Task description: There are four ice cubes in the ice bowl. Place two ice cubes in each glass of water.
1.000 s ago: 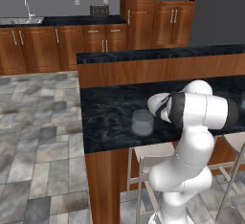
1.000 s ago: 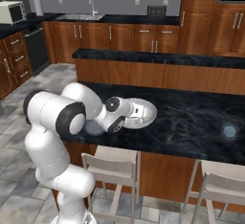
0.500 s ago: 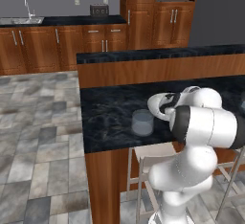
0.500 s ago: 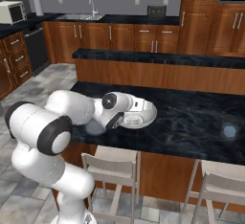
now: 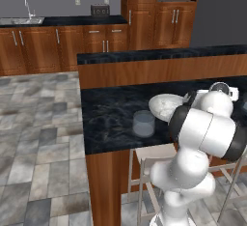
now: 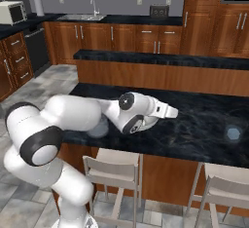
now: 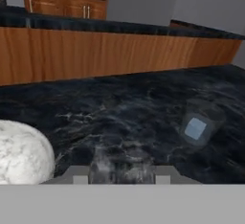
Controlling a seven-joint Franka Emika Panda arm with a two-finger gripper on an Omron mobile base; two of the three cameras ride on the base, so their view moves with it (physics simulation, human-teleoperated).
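Note:
In the hand view a pale translucent ice cube (image 7: 122, 164) sits between my fingertips, and my gripper (image 7: 122, 174) is shut on it. The speckled ice bowl (image 7: 21, 153) lies at the lower left there. To the right stands a bluish glass of water (image 7: 200, 125) with one ice cube (image 7: 195, 128) inside. In the right base view my gripper (image 6: 174, 111) points right, just past the ice bowl (image 6: 148, 123), with that glass of water (image 6: 233, 133) far to its right. The other glass of water (image 5: 144, 123) stands left of the ice bowl (image 5: 163, 105).
The dark marble counter (image 6: 204, 124) has a raised wooden ledge (image 6: 170, 73) behind it. Two stools (image 6: 114, 171) stand under its front edge. My own arm (image 6: 78, 120) stretches low across the counter's left part, over the near glass.
The hand has swung from over the bowl to the right and now points toward the far glass. The elbow has dropped forward and lower. The grip stayed the same.

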